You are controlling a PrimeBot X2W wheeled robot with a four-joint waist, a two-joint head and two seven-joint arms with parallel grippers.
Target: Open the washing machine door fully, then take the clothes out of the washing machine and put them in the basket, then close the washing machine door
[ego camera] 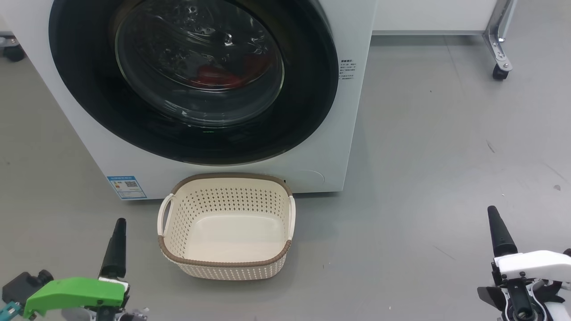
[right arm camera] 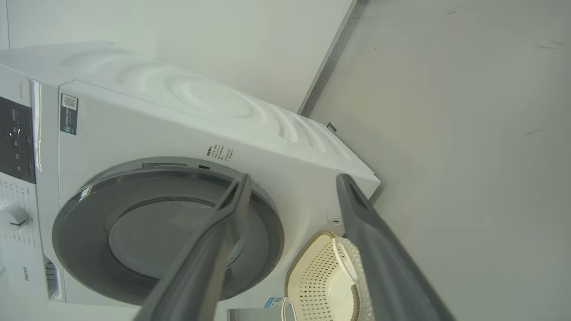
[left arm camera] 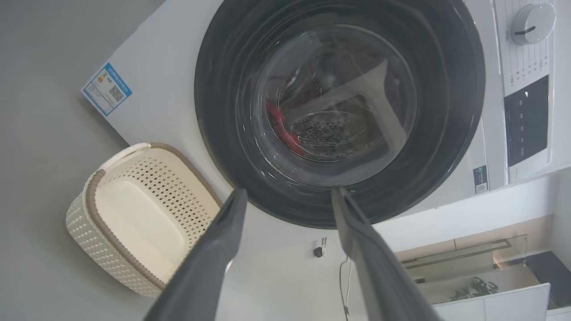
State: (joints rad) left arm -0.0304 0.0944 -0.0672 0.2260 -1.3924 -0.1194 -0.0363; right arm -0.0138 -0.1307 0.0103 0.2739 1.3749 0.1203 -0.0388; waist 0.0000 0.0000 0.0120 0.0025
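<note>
The white washing machine (ego camera: 357, 89) stands ahead with its round glossy black door (ego camera: 89, 98) shut against the front. Through the bulging glass I see red clothes (ego camera: 218, 78) lying in the drum, also visible as the red patch (left arm camera: 276, 120) in the left wrist view. The cream basket (ego camera: 232, 177) with a brown rim sits on the floor right in front of the machine, with nothing inside. My left gripper (left arm camera: 289, 191) is open, low and left of the basket, facing the door. My right gripper (right arm camera: 294, 176) is open, far right of the basket, holding nothing.
Grey floor (ego camera: 424, 156) stretches wide to the right of the machine. A metal leg on a caster (ego camera: 499, 67) stands at the back right, and another wheel (ego camera: 13, 51) at the back left. The machine's control knob (left arm camera: 531, 22) sits above the door.
</note>
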